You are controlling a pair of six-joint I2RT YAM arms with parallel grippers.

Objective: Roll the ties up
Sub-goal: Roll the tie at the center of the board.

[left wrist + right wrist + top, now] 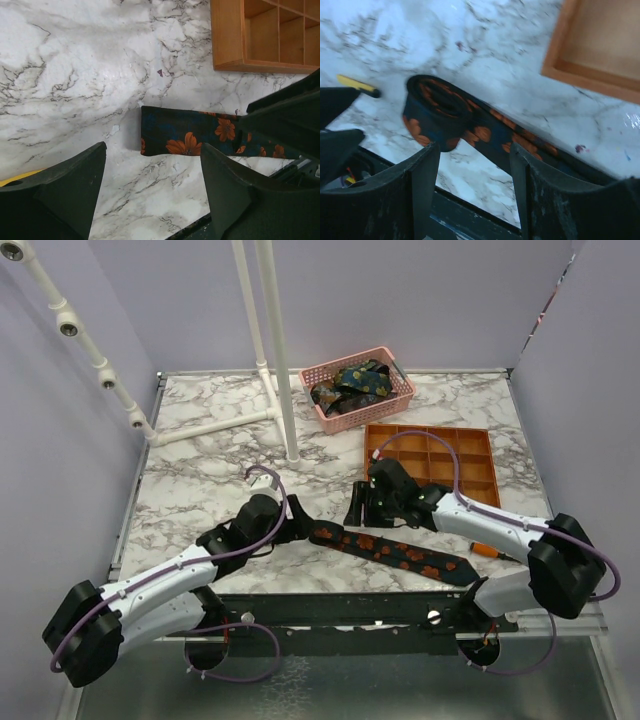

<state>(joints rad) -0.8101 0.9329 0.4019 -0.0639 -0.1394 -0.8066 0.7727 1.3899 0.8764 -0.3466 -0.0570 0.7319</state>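
The left gripper point(152, 155) hangs low over the marble tabletop point(75, 75) with its jaws spread and nothing between them. Just beyond it lies the folded end of a dark tie with orange flowers point(190, 132). The right gripper point(475, 150) is likewise spread wide and empty, just short of the same tie point(445, 112), whose end curls into a loose loop there. The rest of the tie point(390, 548) stretches flat along the near edge of the tabletop. An orange compartment tray point(470, 455) sits behind it. Farther back, a pink basket point(365, 415) holds more patterned ties point(350, 385).
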